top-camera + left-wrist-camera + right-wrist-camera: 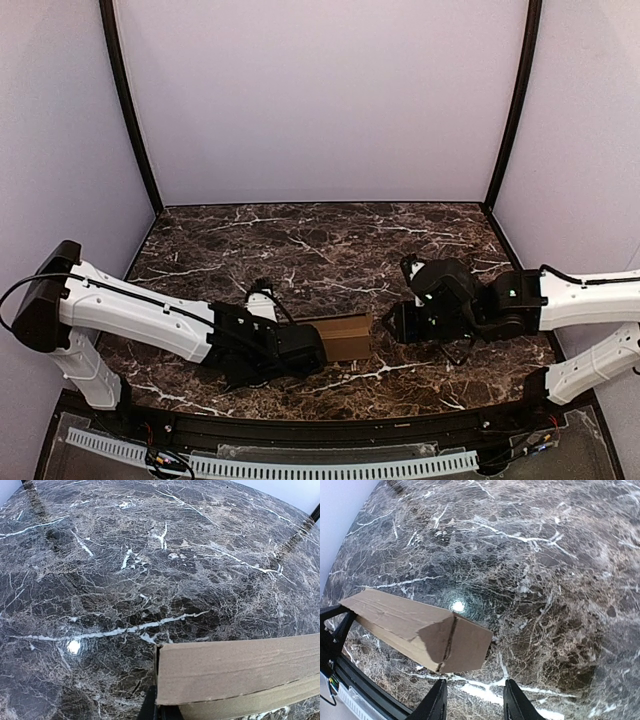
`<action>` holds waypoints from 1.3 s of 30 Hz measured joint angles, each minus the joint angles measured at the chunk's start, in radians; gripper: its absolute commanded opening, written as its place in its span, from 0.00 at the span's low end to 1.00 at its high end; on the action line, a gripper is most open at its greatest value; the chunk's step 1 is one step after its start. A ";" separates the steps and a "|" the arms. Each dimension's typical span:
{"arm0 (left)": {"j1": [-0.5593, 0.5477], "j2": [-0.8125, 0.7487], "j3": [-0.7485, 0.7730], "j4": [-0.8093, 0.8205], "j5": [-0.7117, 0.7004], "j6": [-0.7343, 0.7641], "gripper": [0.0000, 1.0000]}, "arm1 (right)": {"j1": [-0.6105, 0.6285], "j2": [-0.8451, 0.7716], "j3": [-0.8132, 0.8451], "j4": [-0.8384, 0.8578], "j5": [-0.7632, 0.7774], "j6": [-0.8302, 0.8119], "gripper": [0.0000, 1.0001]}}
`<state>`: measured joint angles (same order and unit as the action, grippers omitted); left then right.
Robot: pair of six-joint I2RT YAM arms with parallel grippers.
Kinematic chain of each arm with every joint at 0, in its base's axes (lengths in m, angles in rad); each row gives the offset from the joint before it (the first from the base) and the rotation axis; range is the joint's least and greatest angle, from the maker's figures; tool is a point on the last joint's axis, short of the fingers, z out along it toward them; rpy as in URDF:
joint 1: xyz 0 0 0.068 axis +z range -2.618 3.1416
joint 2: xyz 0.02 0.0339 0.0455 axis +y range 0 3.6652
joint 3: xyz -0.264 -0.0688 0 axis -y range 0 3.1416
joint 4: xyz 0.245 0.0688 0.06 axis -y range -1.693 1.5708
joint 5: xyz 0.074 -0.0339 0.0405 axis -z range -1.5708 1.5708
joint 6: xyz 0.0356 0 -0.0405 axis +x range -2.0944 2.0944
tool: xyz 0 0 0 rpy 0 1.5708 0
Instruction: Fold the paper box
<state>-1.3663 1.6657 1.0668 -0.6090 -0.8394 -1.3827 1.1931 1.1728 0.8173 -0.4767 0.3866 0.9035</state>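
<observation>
The paper box (342, 337) is a closed brown cardboard block held lengthwise above the marble table between the two arms. My left gripper (305, 348) is shut on its left end. In the left wrist view the box (235, 672) fills the lower right, and only a dark fingertip (148, 707) shows beneath its corner. My right gripper (390, 322) is open just off the box's right end, apart from it. In the right wrist view the box's folded end face (465, 645) sits just above the gripper (475, 692), with nothing between the fingers.
The dark marble table (320, 250) stretches behind the box to the back wall. A black rail (365, 690) marks the near table edge. The left arm's black gripper body (332, 625) shows at the box's far end in the right wrist view.
</observation>
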 measured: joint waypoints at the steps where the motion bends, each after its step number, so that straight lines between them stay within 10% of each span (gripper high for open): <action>1: 0.000 0.009 0.014 -0.013 0.000 -0.007 0.00 | -0.011 0.001 0.000 0.015 -0.018 -0.032 0.35; 39: 0.000 0.206 0.260 -0.308 -0.041 -0.122 0.00 | -0.206 0.164 0.022 0.291 -0.250 -0.297 0.00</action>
<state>-1.3663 1.8721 1.3270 -0.9169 -0.8806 -1.5043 0.9871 1.3369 0.8391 -0.1852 0.1368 0.6064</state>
